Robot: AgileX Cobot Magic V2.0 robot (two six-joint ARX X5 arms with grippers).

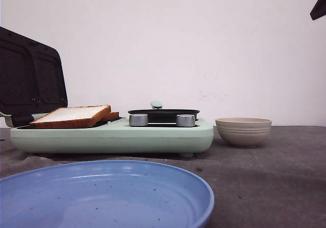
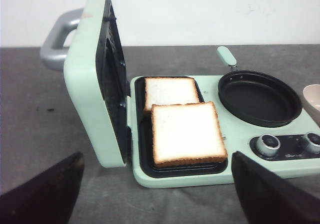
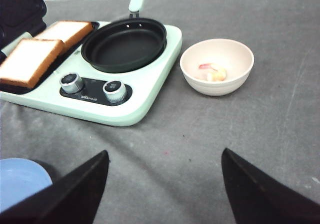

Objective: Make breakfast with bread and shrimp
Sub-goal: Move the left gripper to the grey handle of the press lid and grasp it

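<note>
Both slices of bread (image 2: 187,132) lie in the dark toasting tray of the mint-green breakfast maker (image 1: 112,136), lid (image 2: 95,78) standing open. The nearer slice overlaps and tilts on the farther slice (image 2: 170,89), nearer the lid hinge.

Left claw (image 2: 155,194): fingers spread wide, nothing held, hovering in front of the tray. Right claw (image 3: 165,189): likewise spread and empty, above the table (image 3: 280,108) in front of the maker's knobs (image 3: 114,89).

Shrimp (image 3: 214,72): a few pale pink pieces in the beige bowl (image 3: 217,66), just beside the maker's frying pan (image 3: 124,44). Pan is empty.

Handling judgement: bread is light, soft and compressible; pinching the crumb would dent or tear it. The crust edge is firmer, so take the top slice by its raised overhanging edge with light closure. Shrimp likely small and slippery.
</note>
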